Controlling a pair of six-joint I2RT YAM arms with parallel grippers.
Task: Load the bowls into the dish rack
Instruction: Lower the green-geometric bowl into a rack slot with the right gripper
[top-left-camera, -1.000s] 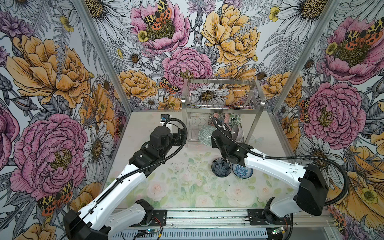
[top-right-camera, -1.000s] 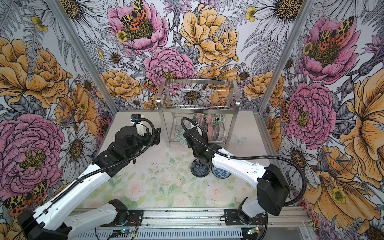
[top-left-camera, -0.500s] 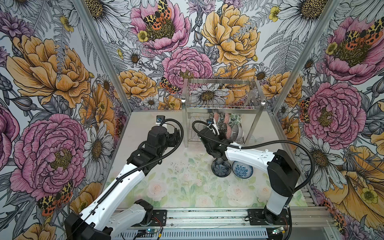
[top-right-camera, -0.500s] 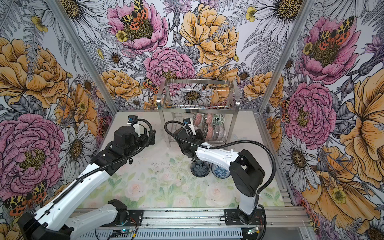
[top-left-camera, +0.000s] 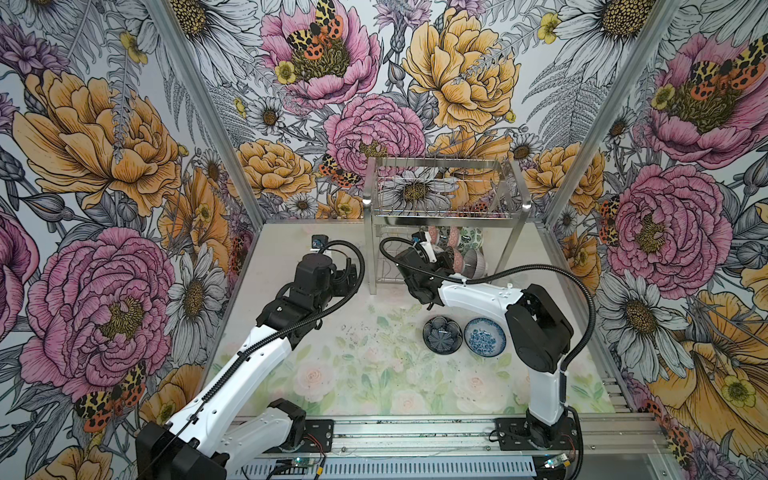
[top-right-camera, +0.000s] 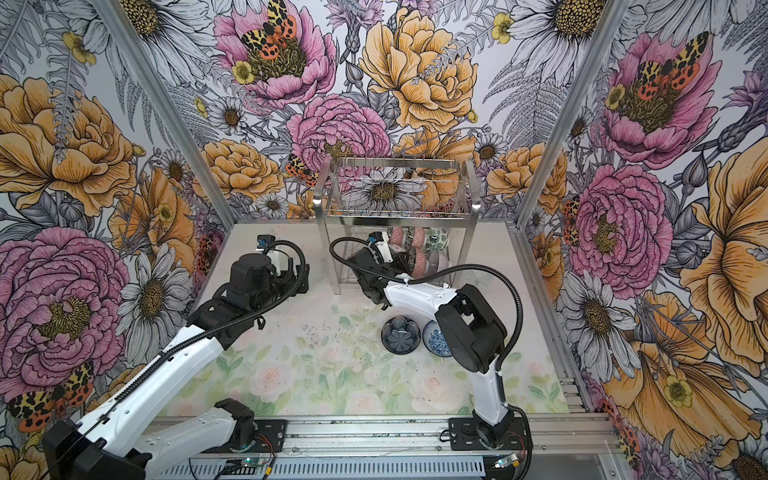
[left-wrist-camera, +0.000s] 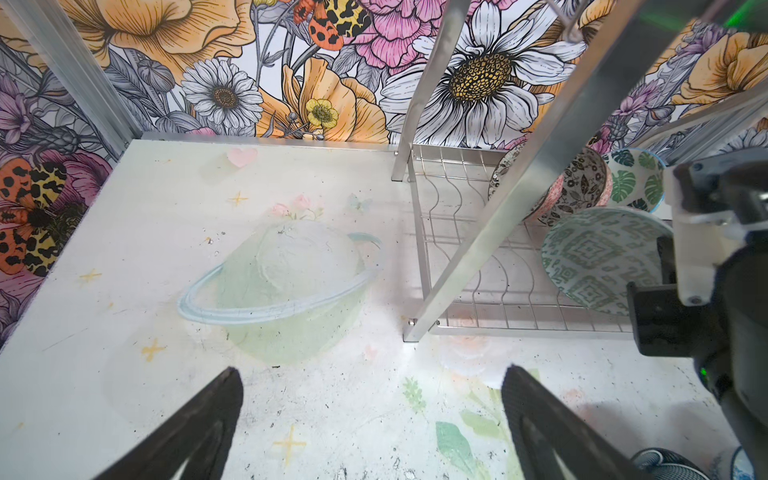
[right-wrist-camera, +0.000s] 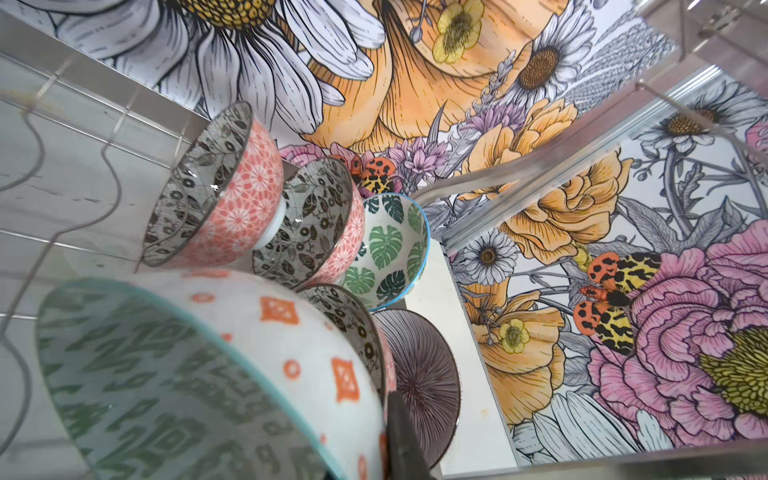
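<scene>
Two bowls sit side by side on the bench (top-left-camera: 353, 374) behind the right end effector (right-wrist-camera: 387, 440), under its arm: a dark blue bowl (top-left-camera: 442, 334) and a blue floral bowl (top-left-camera: 485, 336). That end effector is clamped on the rim of a green geometric bowl (left-wrist-camera: 598, 257) (orange marks outside), held on edge within the dish rack's (left-wrist-camera: 511, 208) lower tier. Just beyond it five others stand racked, including a leaf-print bowl (right-wrist-camera: 390, 245) and a striped bowl (right-wrist-camera: 419, 374). The left end effector (left-wrist-camera: 370, 415) hangs over bare bench, fingers spread wide and empty, with the rack ahead to its right.
</scene>
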